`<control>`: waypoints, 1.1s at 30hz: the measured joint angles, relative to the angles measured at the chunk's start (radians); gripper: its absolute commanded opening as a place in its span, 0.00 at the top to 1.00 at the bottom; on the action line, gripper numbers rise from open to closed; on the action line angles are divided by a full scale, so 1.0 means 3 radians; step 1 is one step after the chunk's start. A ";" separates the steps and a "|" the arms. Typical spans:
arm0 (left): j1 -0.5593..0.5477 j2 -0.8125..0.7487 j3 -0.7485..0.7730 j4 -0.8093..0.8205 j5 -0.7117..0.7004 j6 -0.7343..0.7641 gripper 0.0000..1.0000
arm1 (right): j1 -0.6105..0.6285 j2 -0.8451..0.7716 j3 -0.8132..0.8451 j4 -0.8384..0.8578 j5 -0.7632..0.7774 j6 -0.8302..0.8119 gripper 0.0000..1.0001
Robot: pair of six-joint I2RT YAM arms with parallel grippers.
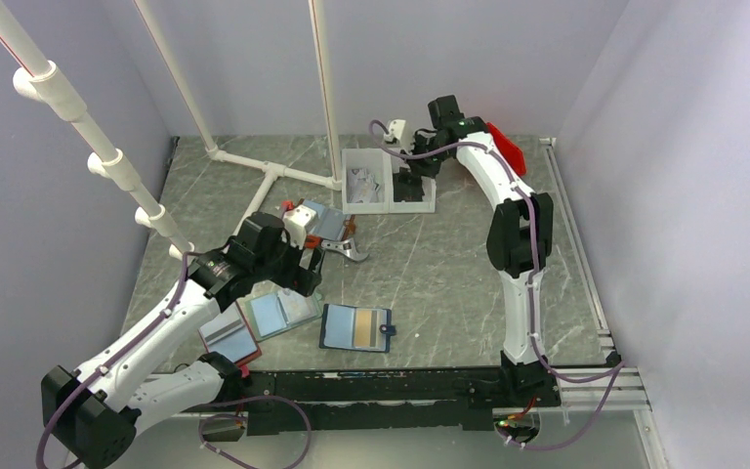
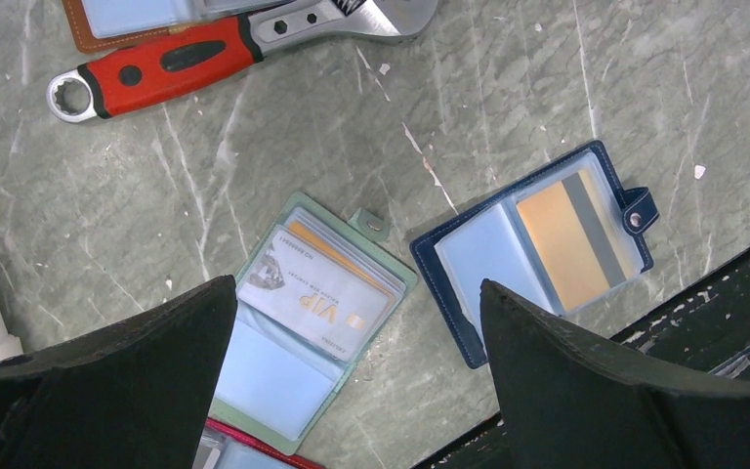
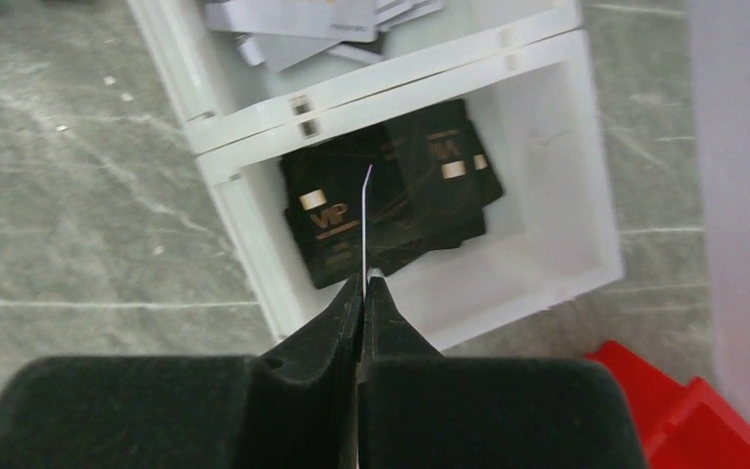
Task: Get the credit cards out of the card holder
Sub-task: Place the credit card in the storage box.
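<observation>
The navy card holder (image 1: 340,327) lies open near the table's front edge and also shows in the left wrist view (image 2: 469,332). A tan card (image 1: 369,327) sits in its right pocket (image 2: 566,244). My left gripper (image 1: 298,278) hangs open and empty above the table (image 2: 356,283), up and to the left of the navy holder. My right gripper (image 1: 412,181) is shut (image 3: 363,283) on a thin card (image 3: 364,220) seen edge-on, its colour not readable. It holds the card over the white bin's right compartment, where black cards (image 3: 391,195) lie.
A green-edged holder (image 2: 312,293) with a VIP card and a red-edged holder (image 1: 227,340) lie left of the navy one. A red-handled wrench (image 2: 166,68) and a brown holder (image 1: 327,223) lie behind. The white bin (image 3: 391,83), white pipes (image 1: 273,176) and a red object (image 1: 506,147) stand at the back.
</observation>
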 measured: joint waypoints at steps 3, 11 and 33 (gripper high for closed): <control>0.0005 0.0000 0.0000 0.0000 0.0000 0.0000 0.01 | -0.0001 0.0037 0.0023 -0.0259 -0.0093 -0.0052 1.00; 0.0015 0.0000 0.0000 0.0000 0.0000 0.0000 0.01 | 0.0005 0.0210 0.0025 -0.0535 -0.0203 -0.0070 0.91; 0.0043 0.0000 0.0000 0.0000 0.0001 0.0000 0.00 | 0.0005 0.0098 -0.0108 0.0290 0.0387 0.0753 0.54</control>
